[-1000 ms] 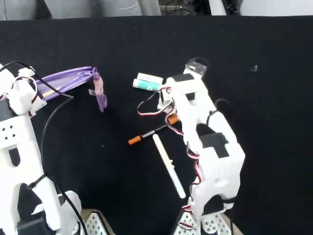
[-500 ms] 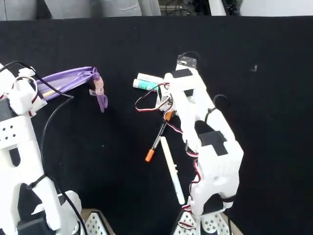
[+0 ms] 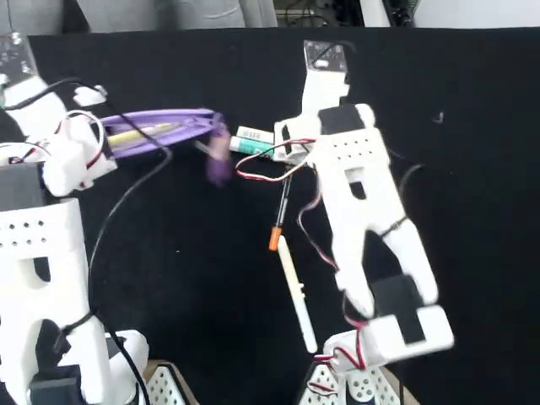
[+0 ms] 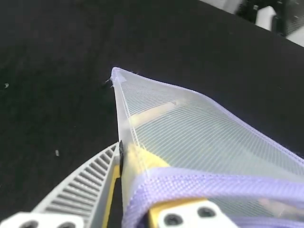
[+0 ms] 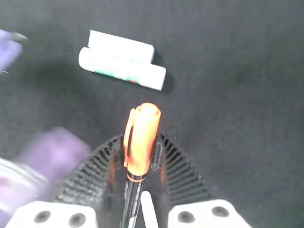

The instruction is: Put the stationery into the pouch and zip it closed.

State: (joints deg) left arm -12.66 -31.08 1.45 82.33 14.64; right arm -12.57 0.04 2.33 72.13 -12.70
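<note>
A purple mesh pouch [image 3: 160, 131] is held off the table by my left gripper [image 3: 103, 139], which is shut on its edge. Through the mesh [image 4: 199, 137] a yellowish stick shows inside, close by that gripper [image 4: 119, 164]. My right gripper [image 3: 287, 171] is shut on a black pen with orange ends [image 3: 278, 215], which hangs down just right of the pouch's purple tip [image 3: 217, 160]. Seen from the right wrist, the pen's orange cap [image 5: 140, 137] sits between the fingers of the right gripper [image 5: 137, 149]. A glue stick [image 5: 121, 73] and a white eraser [image 5: 121, 46] lie side by side on the table beyond it.
A long white stick [image 3: 295, 291] lies on the black table [image 3: 472, 126] under the right arm. The glue stick and eraser [image 3: 253, 140] rest between the pouch tip and the right gripper. Red and white wires [image 3: 261, 173] loop off the right wrist.
My left arm has swung the pouch to the right, toward the right arm. My right gripper has lifted the pen off the table, and it has turned from lying slantwise to hanging nearly straight down.
</note>
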